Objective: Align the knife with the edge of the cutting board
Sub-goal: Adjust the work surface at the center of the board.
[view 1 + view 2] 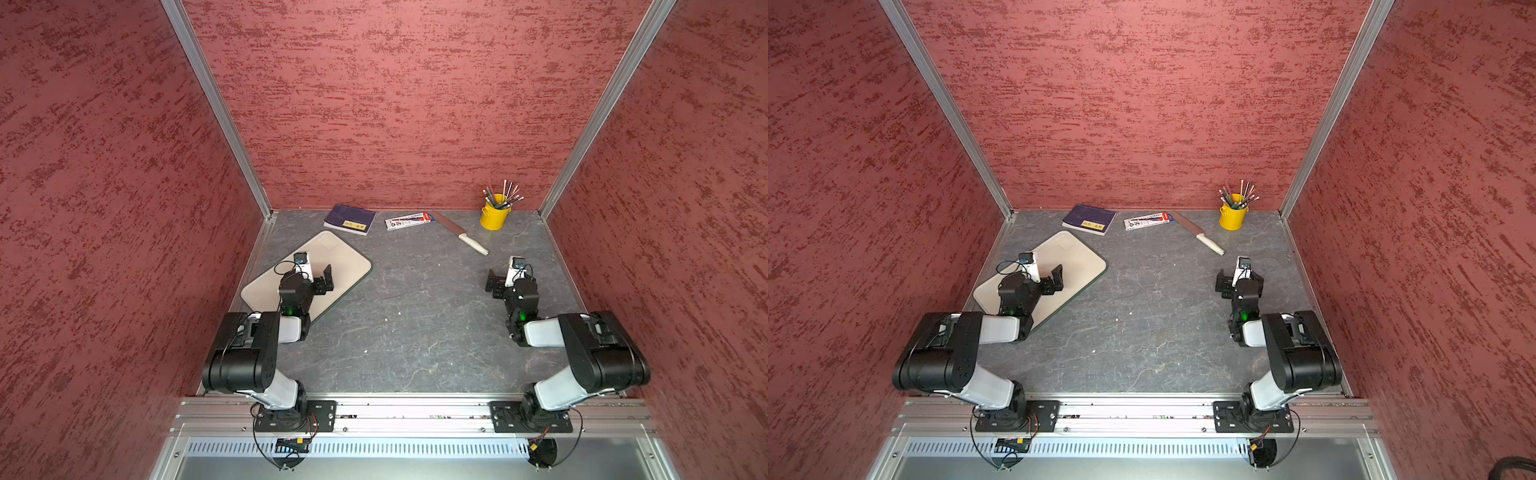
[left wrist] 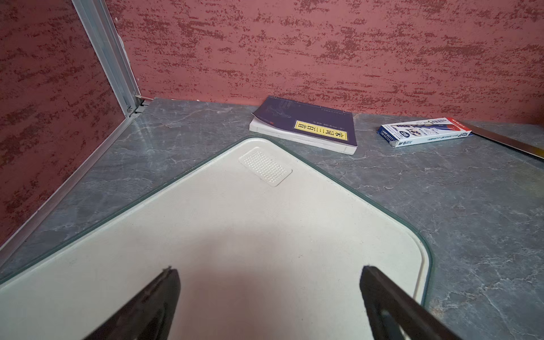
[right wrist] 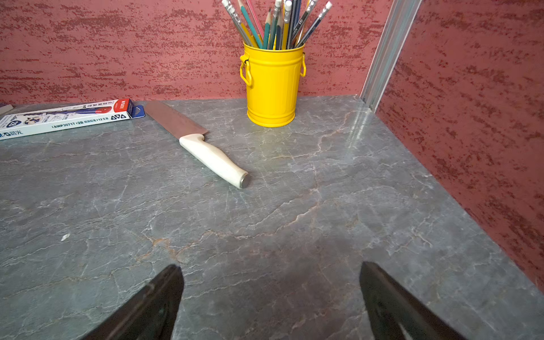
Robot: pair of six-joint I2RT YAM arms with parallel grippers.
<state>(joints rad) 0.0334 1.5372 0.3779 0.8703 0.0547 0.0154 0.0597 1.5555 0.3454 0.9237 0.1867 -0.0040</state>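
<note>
The knife [image 1: 460, 234] lies flat on the grey tabletop near the back wall, its broad steel blade pointing to the back left and its off-white handle [image 3: 212, 156] toward my right arm. The beige cutting board [image 1: 347, 259] lies at an angle at the left. My left gripper [image 1: 328, 279] hovers open over the board [image 2: 235, 220], its jaws wide with nothing between them [image 2: 269, 269]. My right gripper [image 1: 492, 282] is open and empty over bare table [image 3: 270, 266], a short way in front of the knife handle. In the left wrist view only a strip of the blade [image 2: 506, 139] shows.
A dark blue book [image 1: 350, 219] and a white printed pencil packet [image 1: 409, 220] lie along the back wall; the packet's end is next to the knife tip. A yellow bucket of pencils [image 1: 494, 216] stands at the back right. Red walls enclose three sides.
</note>
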